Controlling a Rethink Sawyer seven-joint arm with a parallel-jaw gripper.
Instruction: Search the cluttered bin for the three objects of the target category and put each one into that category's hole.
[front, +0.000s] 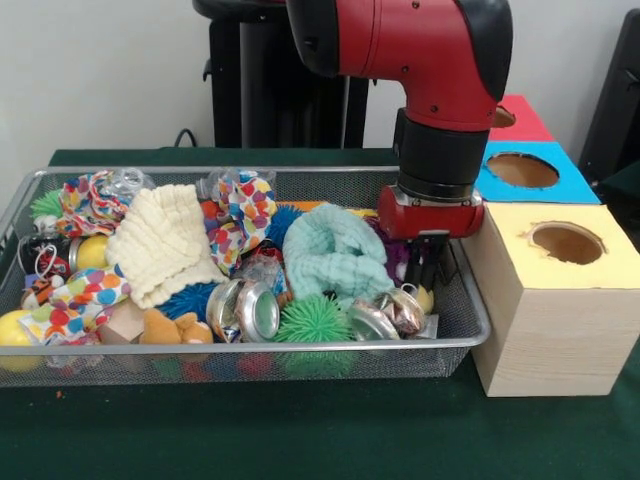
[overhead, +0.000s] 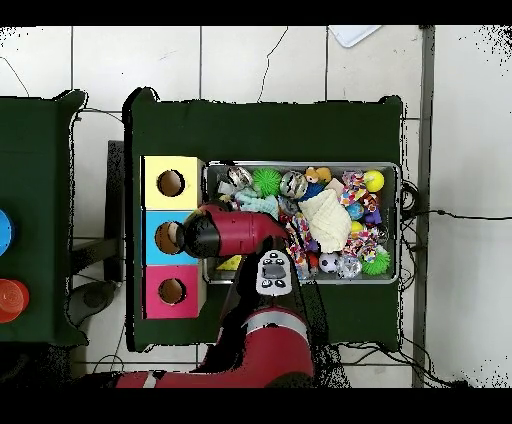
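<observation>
Hovering gripper (front: 432, 262) low in wire bin (front: 250, 347), boxes' end; claw state impossible to tell, tips down in clutter. Orange-brown bear (front: 172, 327) lying among other toys at front rim. Risking snagging mint cloth (front: 335, 255) or grabbing crushed can (front: 402, 310) instead; red hole (overhead: 172, 291) waiting.

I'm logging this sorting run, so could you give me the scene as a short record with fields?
gripper: lowered into the right end of the bin, open or shut impossible to tell
bin: wire mesh basket, full of mixed toys
bear: orange-brown, lying at the bin's front edge
cloths: cream one and mint one lying on top of the toys
red hole: farthest box, nothing seen in it
boxes: yellow nearest, blue in the middle
</observation>
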